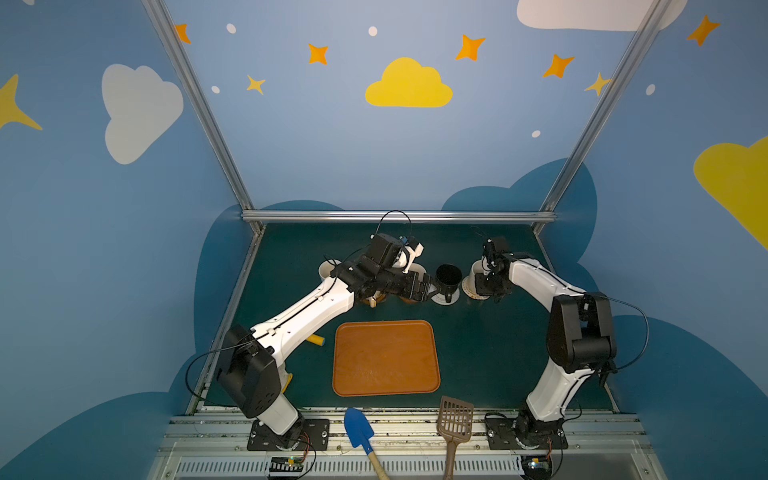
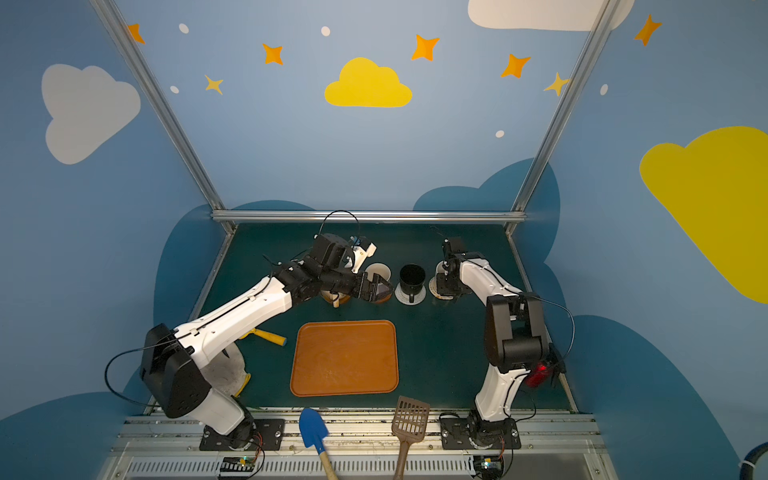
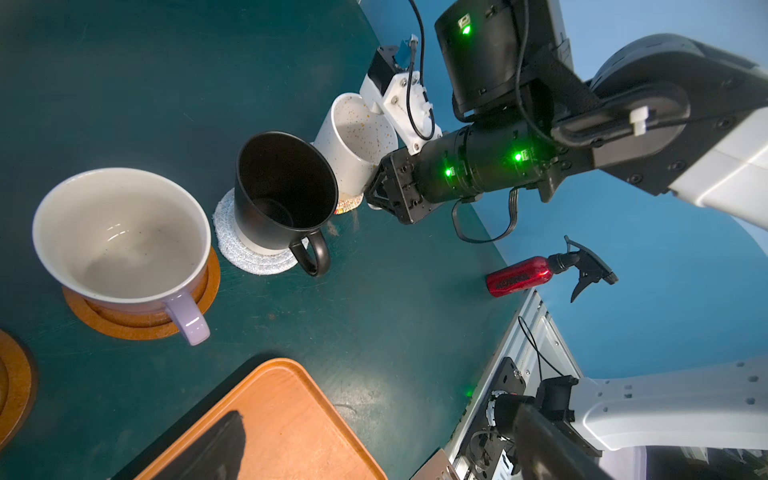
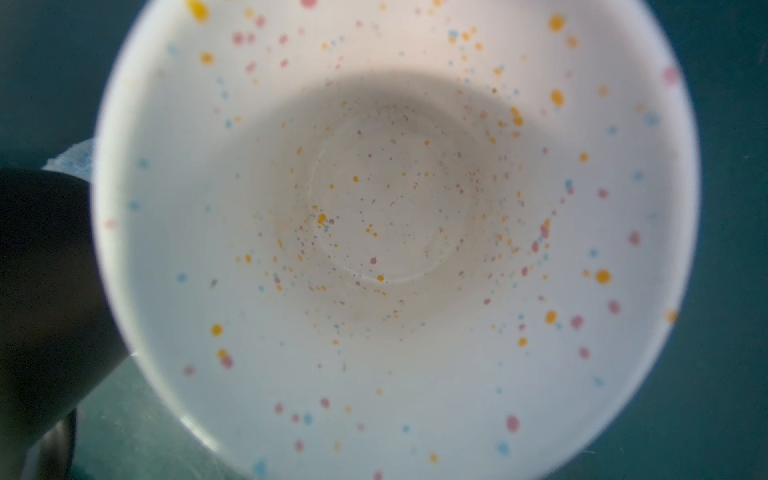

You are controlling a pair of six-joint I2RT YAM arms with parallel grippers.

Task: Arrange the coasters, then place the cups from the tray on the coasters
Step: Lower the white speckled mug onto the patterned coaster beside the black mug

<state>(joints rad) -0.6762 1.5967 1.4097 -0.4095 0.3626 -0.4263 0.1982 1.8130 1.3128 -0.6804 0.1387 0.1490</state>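
Note:
The tray (image 1: 386, 357) lies bare in the middle. Beyond it the cups stand in a row. A lavender cup (image 3: 120, 237) sits on a brown wooden coaster (image 3: 104, 320). A black cup (image 3: 286, 191) sits on a grey-white coaster (image 3: 249, 257). A speckled cup (image 3: 353, 141) sits on an orange-tan woven coaster (image 3: 349, 204). My right gripper (image 3: 374, 195) is shut low at the speckled cup's near side, its handle hidden there. My left gripper (image 1: 428, 289) hangs open and empty between the lavender and black cups. Two more cups (image 1: 328, 268) are mostly hidden behind the left arm.
A red spray bottle (image 3: 519, 276) lies by the right arm's base. A blue shovel (image 1: 358, 430) and a brown slotted scoop (image 1: 456, 419) rest on the front rail. A yellow-handled tool (image 2: 270, 336) lies under the left arm. Another brown coaster (image 3: 14, 382) shows beside the lavender cup.

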